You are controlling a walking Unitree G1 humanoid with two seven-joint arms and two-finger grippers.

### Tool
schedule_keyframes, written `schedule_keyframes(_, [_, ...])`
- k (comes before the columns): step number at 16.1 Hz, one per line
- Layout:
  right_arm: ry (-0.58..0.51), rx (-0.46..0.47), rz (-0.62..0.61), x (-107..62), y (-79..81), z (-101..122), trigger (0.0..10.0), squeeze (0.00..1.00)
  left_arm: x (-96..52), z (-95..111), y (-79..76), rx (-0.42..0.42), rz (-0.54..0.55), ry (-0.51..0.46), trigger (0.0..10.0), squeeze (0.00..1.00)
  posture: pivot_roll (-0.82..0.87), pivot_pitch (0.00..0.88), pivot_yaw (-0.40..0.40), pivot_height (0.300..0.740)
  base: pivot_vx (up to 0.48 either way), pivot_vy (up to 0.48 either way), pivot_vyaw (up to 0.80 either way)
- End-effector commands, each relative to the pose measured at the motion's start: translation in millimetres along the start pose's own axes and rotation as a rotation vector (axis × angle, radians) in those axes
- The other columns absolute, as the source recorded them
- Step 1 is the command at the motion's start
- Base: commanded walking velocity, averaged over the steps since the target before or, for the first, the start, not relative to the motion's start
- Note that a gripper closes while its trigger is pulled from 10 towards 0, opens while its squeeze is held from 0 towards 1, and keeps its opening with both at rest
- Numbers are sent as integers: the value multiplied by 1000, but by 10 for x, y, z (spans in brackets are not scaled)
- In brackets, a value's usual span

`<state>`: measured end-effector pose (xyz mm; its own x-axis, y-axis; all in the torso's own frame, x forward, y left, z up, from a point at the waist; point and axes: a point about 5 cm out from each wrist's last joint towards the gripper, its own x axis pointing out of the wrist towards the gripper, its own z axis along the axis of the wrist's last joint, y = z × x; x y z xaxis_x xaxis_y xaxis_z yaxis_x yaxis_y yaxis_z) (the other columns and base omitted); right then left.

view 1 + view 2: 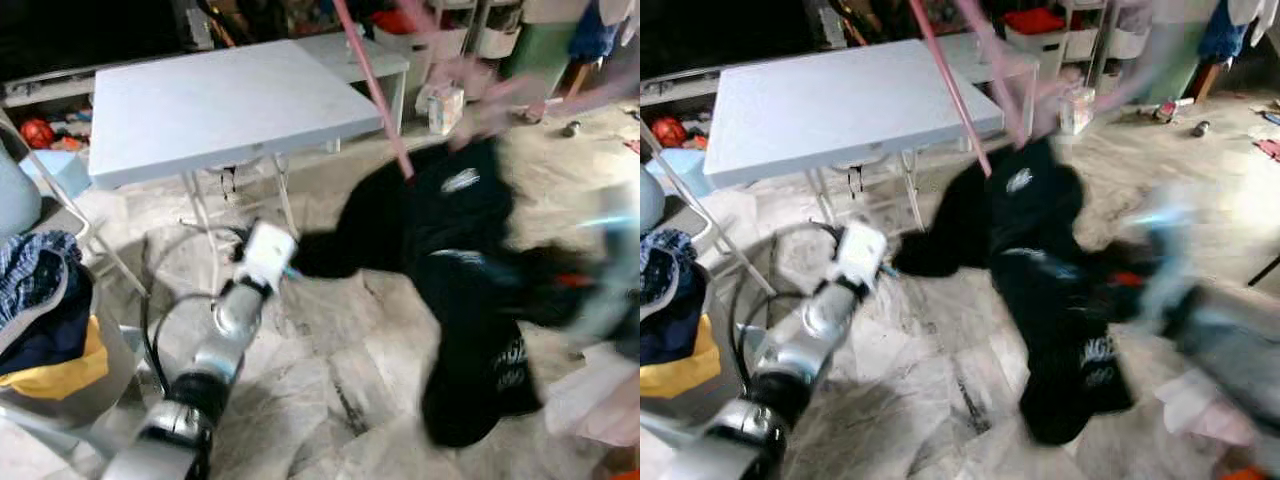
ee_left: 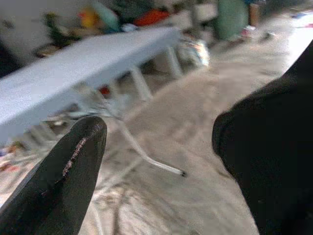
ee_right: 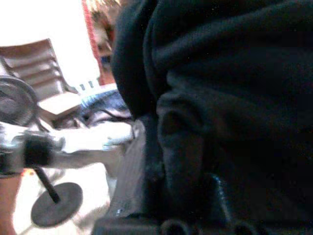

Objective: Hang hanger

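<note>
Mid-task: we swing black garment [image 1: 470,300] on pink hanger [image 1: 372,85] just beside white worktop [image 1: 210,100]. Right pincer [image 3: 171,161] clamps garment; left pincer [image 2: 161,161] wide, empty. Hanging not yet done.

- A lived-in home room, cluttered like a storage or laundry corner.
- White folding table [image 1: 225,105] at upper left; pale marble-patterned floor [image 1: 330,390] below.
- Piled clothes in a basket [image 1: 45,320] at the left edge.
- Storage bins [image 1: 1040,25] along the top.
</note>
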<state>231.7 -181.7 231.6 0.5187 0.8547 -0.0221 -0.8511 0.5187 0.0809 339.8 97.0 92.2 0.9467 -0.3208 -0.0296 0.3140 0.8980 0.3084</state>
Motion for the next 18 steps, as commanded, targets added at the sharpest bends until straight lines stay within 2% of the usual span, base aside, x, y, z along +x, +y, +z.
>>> schedule_keyframes(1, [51, -46, -52, 77, -46, -91, 10000, 0, -1, 96, -11, 11, -34, -57, 10000, 937, -145, 6, 37, 740, 0, 0, 0])
schedule_keyframes(2, [123, -60, -97, 186, -143, -288, 10000, 0, -52, 72, -108, -2, -89, -66, 10000, 1000, -139, 6, 38, 740, 0, 0, 0])
schedule_keyframes(4, [214, -88, -154, 217, -307, -481, 10000, 0, -90, 78, -152, 19, -139, -83, 10000, 1000, -124, 7, 39, 740, 0, 0, 0])
schedule_keyframes(5, [249, -124, -177, 249, -373, -549, 10000, 0, -110, 85, -156, 22, -159, -90, 10000, 1000, -124, 7, 39, 740, 0, 0, 0])
schedule_keyframes(8, [371, -270, -264, 334, -713, -815, 10000, 0, -268, 26, -81, 73, -262, -85, 10000, 1000, -92, 0, 46, 740, 0, 0, 0])
schedule_keyframes(10, [402, -329, -260, 335, -781, -885, 10000, 0, -333, -3, -82, 69, -312, -76, 10000, 1000, -83, 0, 47, 740, 0, 0, 0])
schedule_keyframes(11, [479, -389, -200, 271, -847, -1002, 10000, 0, -471, -44, -82, 64, -398, -63, 10000, 1000, -59, 0, 35, 740, 0, 0, 0])
schedule_keyframes(12, [499, -320, -182, 182, -891, -1062, 10000, 0, -591, -57, -46, 101, -451, -63, 10000, 1000, -45, 0, 26, 740, 0, 0, 0])
schedule_keyframes(15, [497, -267, -129, 22, -812, -1142, 10000, 0, -723, -100, 87, 147, -462, -44, 10000, 1000, -31, 0, 18, 740, 0, 0, 0])
schedule_keyframes(18, [564, -308, -44, -242, -683, -1268, 10000, 0, -878, -59, 104, 135, -581, -24, 10000, 1000, -39, 0, 18, 740, 0, 0, 0])
